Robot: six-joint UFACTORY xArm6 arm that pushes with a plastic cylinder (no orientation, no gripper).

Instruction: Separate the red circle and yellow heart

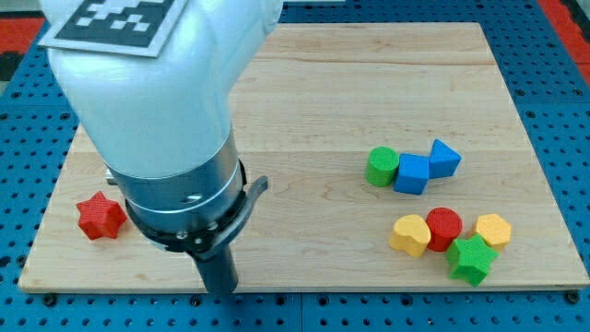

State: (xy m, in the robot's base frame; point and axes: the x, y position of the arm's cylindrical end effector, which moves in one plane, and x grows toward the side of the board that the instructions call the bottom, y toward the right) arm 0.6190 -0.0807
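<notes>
Camera view has my tip (221, 290) low at the frame's bottom left: a bare rod with no claw to spread or pinch, well apart from every block. Nearest it sits the red star (100, 216), far left. Over at lower right, the red circle (443, 228) touches the yellow heart (410, 234). No readable writing, only a black-and-white marker (115, 20) on the arm, upper left.

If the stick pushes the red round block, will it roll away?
Probably not: the red round block sits on its flat face, so it should slide. It touches the yellow heart and green star, so they might get nudged. My tip is far off.
</notes>
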